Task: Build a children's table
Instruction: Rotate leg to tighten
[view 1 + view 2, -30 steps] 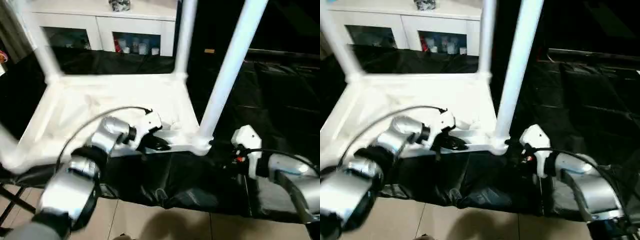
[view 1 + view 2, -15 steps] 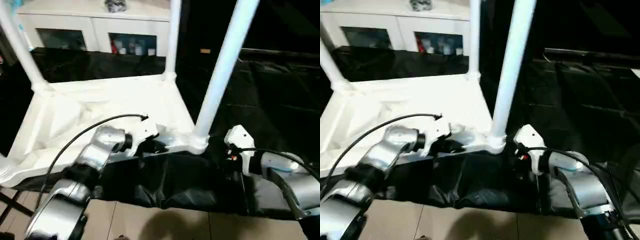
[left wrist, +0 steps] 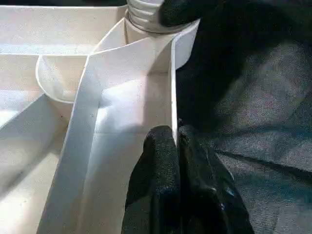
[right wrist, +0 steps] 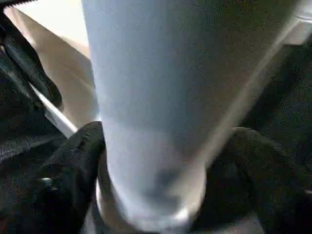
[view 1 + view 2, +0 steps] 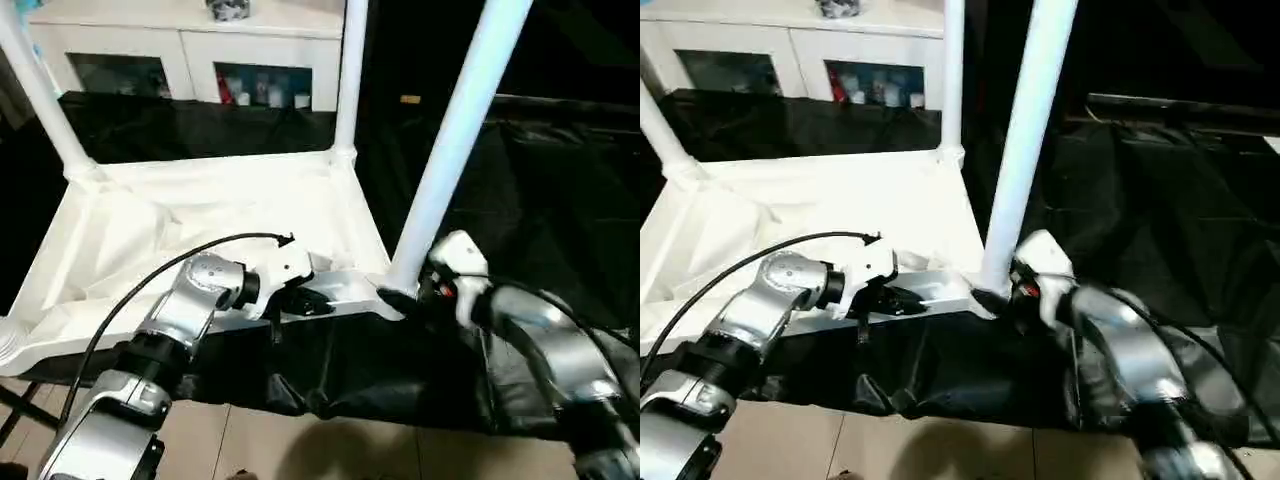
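The children's table point(image 5: 200, 215) lies upside down on the black-covered work table, its white legs pointing up. My left gripper point(image 5: 305, 300) is shut on the thin near rim of the top point(image 3: 171, 97), just left of the near-right corner socket. From that socket rises the near-right leg point(image 5: 450, 140). My right gripper point(image 5: 400, 295) stands open at that leg's base, one black finger point(image 4: 73, 165) on each side of the tube point(image 4: 151, 97). I cannot tell whether the fingers press on it. Two more legs stand at the far-right corner point(image 5: 347, 80) and the far-left corner point(image 5: 40, 90).
The black-covered work table point(image 5: 540, 180) stretches to the right and behind. A white cabinet point(image 5: 190, 40) with glass doors stands at the back. Tiled floor point(image 5: 300, 450) shows below the table's near edge. A black cable point(image 5: 150, 280) arcs over my left forearm.
My right gripper has moved left, from beside the corner to the near-right leg's base, which now stands between its fingers. The left gripper keeps its hold on the rim. The camera has shifted slightly.
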Available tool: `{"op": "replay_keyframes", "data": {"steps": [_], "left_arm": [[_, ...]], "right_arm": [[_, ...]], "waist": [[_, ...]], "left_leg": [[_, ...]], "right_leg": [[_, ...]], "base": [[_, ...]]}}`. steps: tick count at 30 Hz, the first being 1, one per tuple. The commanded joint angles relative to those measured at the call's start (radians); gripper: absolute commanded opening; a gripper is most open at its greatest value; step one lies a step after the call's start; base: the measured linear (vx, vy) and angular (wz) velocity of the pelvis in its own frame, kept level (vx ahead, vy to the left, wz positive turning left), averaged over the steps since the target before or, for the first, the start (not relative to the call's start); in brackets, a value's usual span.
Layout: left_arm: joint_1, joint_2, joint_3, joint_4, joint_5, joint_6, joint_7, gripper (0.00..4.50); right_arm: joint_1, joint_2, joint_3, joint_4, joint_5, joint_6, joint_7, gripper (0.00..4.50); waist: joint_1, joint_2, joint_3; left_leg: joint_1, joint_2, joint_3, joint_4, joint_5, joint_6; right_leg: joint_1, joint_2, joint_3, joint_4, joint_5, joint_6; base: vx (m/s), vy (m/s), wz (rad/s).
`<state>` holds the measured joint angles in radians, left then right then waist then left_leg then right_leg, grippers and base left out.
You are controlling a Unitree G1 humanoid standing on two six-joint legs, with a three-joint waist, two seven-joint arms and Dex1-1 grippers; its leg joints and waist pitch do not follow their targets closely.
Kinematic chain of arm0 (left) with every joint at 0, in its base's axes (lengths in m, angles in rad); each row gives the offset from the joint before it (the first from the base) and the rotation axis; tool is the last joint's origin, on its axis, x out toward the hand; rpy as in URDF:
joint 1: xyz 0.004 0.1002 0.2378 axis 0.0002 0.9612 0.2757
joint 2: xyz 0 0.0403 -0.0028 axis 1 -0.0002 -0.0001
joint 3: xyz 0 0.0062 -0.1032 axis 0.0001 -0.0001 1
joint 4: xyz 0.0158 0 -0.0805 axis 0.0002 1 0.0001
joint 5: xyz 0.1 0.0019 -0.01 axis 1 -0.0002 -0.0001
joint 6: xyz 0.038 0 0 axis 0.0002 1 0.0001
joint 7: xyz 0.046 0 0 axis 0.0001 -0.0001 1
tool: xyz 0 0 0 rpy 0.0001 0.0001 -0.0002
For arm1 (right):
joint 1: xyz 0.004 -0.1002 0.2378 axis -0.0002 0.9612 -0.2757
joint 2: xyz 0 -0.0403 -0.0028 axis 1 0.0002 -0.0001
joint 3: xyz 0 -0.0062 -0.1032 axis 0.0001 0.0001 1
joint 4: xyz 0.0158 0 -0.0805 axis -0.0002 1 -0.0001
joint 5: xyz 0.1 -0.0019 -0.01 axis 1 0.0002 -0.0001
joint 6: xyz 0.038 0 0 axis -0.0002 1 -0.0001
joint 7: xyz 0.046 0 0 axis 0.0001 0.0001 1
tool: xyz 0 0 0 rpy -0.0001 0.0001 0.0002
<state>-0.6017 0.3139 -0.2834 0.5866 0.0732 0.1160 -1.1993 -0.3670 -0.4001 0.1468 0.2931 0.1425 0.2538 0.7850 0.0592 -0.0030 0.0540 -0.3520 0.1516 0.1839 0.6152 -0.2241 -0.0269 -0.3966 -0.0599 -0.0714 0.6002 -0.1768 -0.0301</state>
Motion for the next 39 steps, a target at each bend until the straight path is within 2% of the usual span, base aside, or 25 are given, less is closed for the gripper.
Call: {"op": "replay_keyframes", "data": {"steps": [1, 3, 6, 13, 14, 19, 22, 23, 25, 27, 28, 29, 30, 34, 36, 38, 39], "left_arm": [[0.016, 0.000, -0.036, 0.007, 0.005, 0.028, -0.029, 0.00], [0.016, 0.002, -0.038, 0.006, 0.004, 0.033, -0.032, 0.00], [0.015, 0.006, -0.038, 0.008, 0.002, 0.036, -0.034, 0.00], [0.008, 0.018, -0.032, 0.023, -0.002, 0.041, -0.032, 0.00], [0.008, 0.018, -0.032, 0.024, -0.003, 0.040, -0.031, 0.00], [-0.004, 0.000, -0.019, 0.042, -0.004, 0.051, 0.017, 0.00], [-0.034, -0.050, -0.005, 0.088, 0.014, 0.060, 0.129, 0.00], [-0.034, -0.050, -0.005, 0.088, 0.014, 0.060, 0.129, 0.00], [-0.042, -0.064, -0.003, 0.100, 0.021, 0.062, 0.158, 0.00], [-0.085, -0.153, 0.014, 0.153, 0.033, 0.085, 0.310, 0.00], [-0.100, -0.184, 0.018, 0.169, 0.038, 0.092, 0.360, 0.00], [-0.121, -0.232, 0.025, 0.190, 0.042, 0.099, 0.430, 0.00], [-0.127, -0.248, 0.027, 0.196, 0.041, 0.101, 0.449, 0.00], [-0.143, -0.283, 0.012, 0.220, 0.045, 0.069, 0.457, 0.00], [-0.136, -0.268, 0.004, 0.215, 0.053, 0.042, 0.431, 0.00], [-0.119, -0.237, -0.002, 0.203, 0.057, 0.005, 0.380, 0.00], [-0.116, -0.231, -0.003, 0.200, 0.058, 0.003, 0.369, 0.00]], "right_arm": [[-0.035, 0.009, 0.017, 0.040, -0.021, -0.016, 0.011, 3.90], [-0.043, 0.011, 0.022, 0.051, -0.023, -0.018, 0.018, 3.75], [-0.055, 0.008, 0.037, 0.079, -0.035, -0.036, 0.037, 3.41], [-0.081, 0.003, 0.049, 0.155, -0.045, -0.078, 0.072, 2.98], [-0.083, 0.004, 0.049, 0.159, -0.043, -0.078, 0.077, 2.80], [-0.091, 0.032, 0.037, 0.194, -0.031, -0.081, 0.065, 2.69], [-0.084, 0.096, 0.026, 0.230, -0.031, -0.083, -0.025, 2.67], [-0.084, 0.096, 0.026, 0.230, -0.032, -0.083, -0.025, 2.67], [-0.081, 0.117, 0.022, 0.238, -0.034, -0.080, -0.060, 2.66], [-0.089, 0.217, 0.008, 0.294, -0.070, -0.058, -0.255, 2.66], [-0.097, 0.254, 0.003, 0.311, -0.079, -0.049, -0.317, 2.66], [-0.117, 0.315, -0.010, 0.335, -0.081, -0.034, -0.398, 2.66], [-0.126, 0.334, -0.012, 0.342, -0.080, -0.030, -0.414, 2.66], [-0.141, 0.384, 0.027, 0.326, -0.089, -0.062, -0.361, 2.66], [-0.134, 0.378, 0.023, 0.308, -0.082, -0.078, -0.337, 3.22], [-0.126, 0.360, -0.003, 0.291, -0.061, -0.074, -0.311, 3.38], [-0.126, 0.356, -0.009, 0.288, -0.058, -0.073, -0.306, 3.46]], "waist": [[0.003, -0.006, -0.058], [0.000, -0.012, -0.057], [-0.001, -0.011, -0.055], [-0.006, -0.014, -0.055], [-0.005, -0.014, -0.054], [-0.009, -0.013, -0.053], [-0.009, -0.013, -0.050], [-0.009, -0.012, -0.049], [-0.009, -0.015, -0.050], [-0.014, -0.010, -0.046], [-0.014, -0.011, -0.046], [-0.013, -0.010, -0.048], [-0.016, -0.010, -0.046], [-0.013, -0.008, -0.046], [-0.012, -0.009, -0.048], [-0.011, -0.012, -0.047], [-0.010, -0.011, -0.048]], "left_leg": [[0.004, 0.089, -0.036, -0.083, -0.132, 0.047], [-0.001, 0.087, -0.036, -0.083, -0.128, 0.053], [0.001, 0.086, -0.036, -0.083, -0.144, 0.053], [-0.001, 0.086, -0.036, -0.083, -0.143, 0.058], [0.000, 0.086, -0.037, -0.083, -0.144, 0.059], [0.000, 0.086, -0.037, -0.084, -0.160, 0.056], [0.003, 0.086, -0.038, -0.086, -0.190, 0.045], [0.009, 0.085, -0.037, -0.086, -0.205, 0.036], [0.007, 0.084, -0.039, -0.089, -0.209, 0.028], [0.012, 0.085, -0.039, -0.092, -0.238, 0.009], [0.018, 0.082, -0.044, -0.093, -0.269, -0.006], [0.022, 0.083, -0.044, -0.093, -0.274, -0.009], [0.020, 0.082, -0.044, -0.095, -0.288, -0.013], [0.018, 0.083, -0.048, -0.098, -0.313, 0.001], [0.014, 0.085, -0.048, -0.101, -0.302, 0.007], [0.011, 0.086, -0.049, -0.103, -0.299, 0.012], [0.012, 0.086, -0.048, -0.101, -0.296, 0.014]], "right_leg": [[0.051, -0.113, 0.065, -0.068, -0.210, -0.249], [0.055, -0.115, 0.065, -0.068, -0.208, -0.247], [0.053, -0.116, 0.066, -0.075, -0.267, -0.234], [0.051, -0.114, 0.065, -0.076, -0.288, -0.227], [0.051, -0.114, 0.065, -0.076, -0.291, -0.226], [0.049, -0.114, 0.065, -0.078, -0.317, -0.221], [0.044, -0.114, 0.064, -0.086, -0.369, -0.213], [0.038, -0.112, 0.065, -0.092, -0.399, -0.204], [0.042, -0.113, 0.065, -0.091, -0.406, -0.194], [0.031, -0.110, 0.064, -0.098, -0.442, -0.184], [0.031, -0.111, 0.060, -0.103, -0.488, -0.171], [0.031, -0.114, 0.061, -0.105, -0.492, -0.167], [0.029, -0.112, 0.061, -0.108, -0.501, -0.160], [0.030, -0.115, 0.060, -0.115, -0.517, -0.138], [0.034, -0.117, 0.062, -0.112, -0.490, -0.138], [0.034, -0.119, 0.063, -0.111, -0.488, -0.139], [0.035, -0.121, 0.064, -0.111, -0.487, -0.139]], "base": [[0.000, 0.000, 0.00], [0.000, 0.000, 0.00], [0.000, 0.000, 0.00], [0.000, 0.000, 0.00], [0.000, 0.000, 0.00], [0.000, 0.000, 0.00], [0.000, 0.000, 0.00], [0.000, 0.000, 0.00], [0.000, 0.000, 0.00], [0.000, 0.000, 0.00], [0.000, 0.000, 0.00], [0.000, 0.000, 0.00], [0.000, 0.000, 0.00], [0.000, 0.000, 0.00], [0.000, 0.000, 0.00], [0.000, 0.000, 0.00], [0.000, 0.000, 0.00]]}}
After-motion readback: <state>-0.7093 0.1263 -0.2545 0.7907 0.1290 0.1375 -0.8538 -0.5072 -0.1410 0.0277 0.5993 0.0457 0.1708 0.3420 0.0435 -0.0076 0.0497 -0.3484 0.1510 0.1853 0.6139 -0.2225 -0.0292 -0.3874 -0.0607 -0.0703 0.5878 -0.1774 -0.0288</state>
